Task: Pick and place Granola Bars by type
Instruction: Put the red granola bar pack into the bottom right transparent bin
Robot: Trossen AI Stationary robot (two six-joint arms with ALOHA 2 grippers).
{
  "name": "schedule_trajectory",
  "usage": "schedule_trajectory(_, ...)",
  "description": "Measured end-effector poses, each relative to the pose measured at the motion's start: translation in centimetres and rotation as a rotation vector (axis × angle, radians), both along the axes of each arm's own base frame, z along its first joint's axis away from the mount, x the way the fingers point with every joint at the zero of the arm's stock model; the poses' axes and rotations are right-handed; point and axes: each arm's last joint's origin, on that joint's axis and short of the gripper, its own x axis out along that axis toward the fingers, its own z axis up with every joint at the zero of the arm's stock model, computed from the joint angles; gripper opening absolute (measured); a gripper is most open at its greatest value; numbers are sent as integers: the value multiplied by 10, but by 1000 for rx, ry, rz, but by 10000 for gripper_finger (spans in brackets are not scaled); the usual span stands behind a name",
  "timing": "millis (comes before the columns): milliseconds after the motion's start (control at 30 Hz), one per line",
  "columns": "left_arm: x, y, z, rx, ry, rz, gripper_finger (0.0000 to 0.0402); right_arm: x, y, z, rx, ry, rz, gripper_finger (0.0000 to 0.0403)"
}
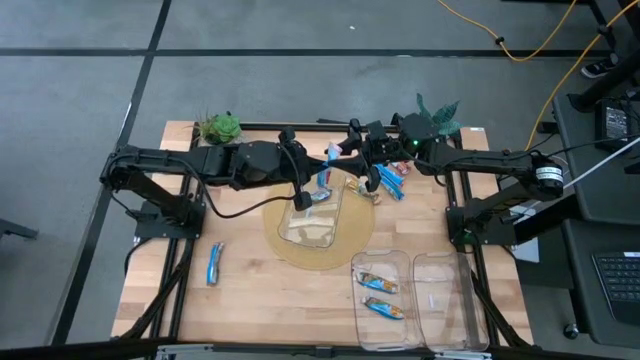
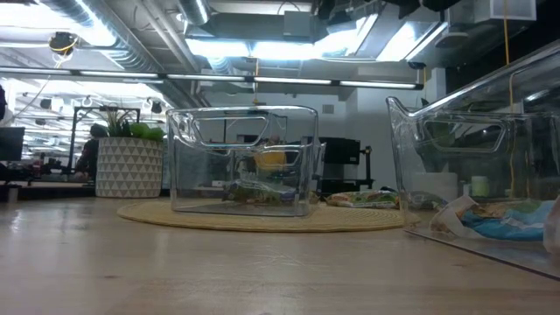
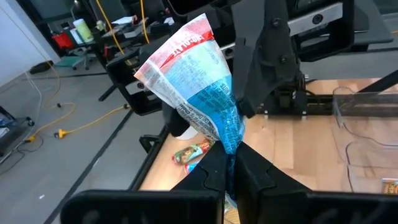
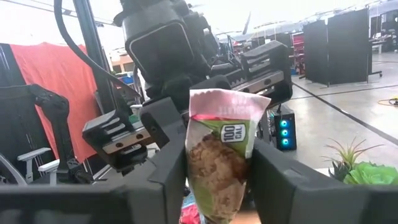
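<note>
With one bar between them, we keep both hands raised at the far side of the bench (image 1: 260, 300). The left hand (image 3: 229, 163) pinches a blue-and-white bar (image 3: 199, 81); the right hand's fingers are still open around the same bar (image 4: 219, 158). We judge sorting comes next: two bars (image 1: 380, 295) already lie in one clear bin (image 1: 385, 262).

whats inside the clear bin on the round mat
The clear bin on the round mat seems to hold one wrapped bar; reflections on its walls hide whether more lie there.
</note>
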Motion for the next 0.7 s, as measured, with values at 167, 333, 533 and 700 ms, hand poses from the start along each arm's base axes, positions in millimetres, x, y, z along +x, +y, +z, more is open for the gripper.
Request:
schedule_trajectory(167,0,0,0,-10,-5,5,7,0,0,0,0,0,0,115)
schedule_trajectory(333,0,0,0,-30,-13,11,31,0,0,0,-4,-2,-1,103)
schedule_trajectory(533,0,-1,0,-22,-13,28,85,0,0,0,-4,-4,-1,102)
schedule_trajectory(700,-4,-4,2,-30,-16,10,141,0,0,0,-4,-4,-1,101)
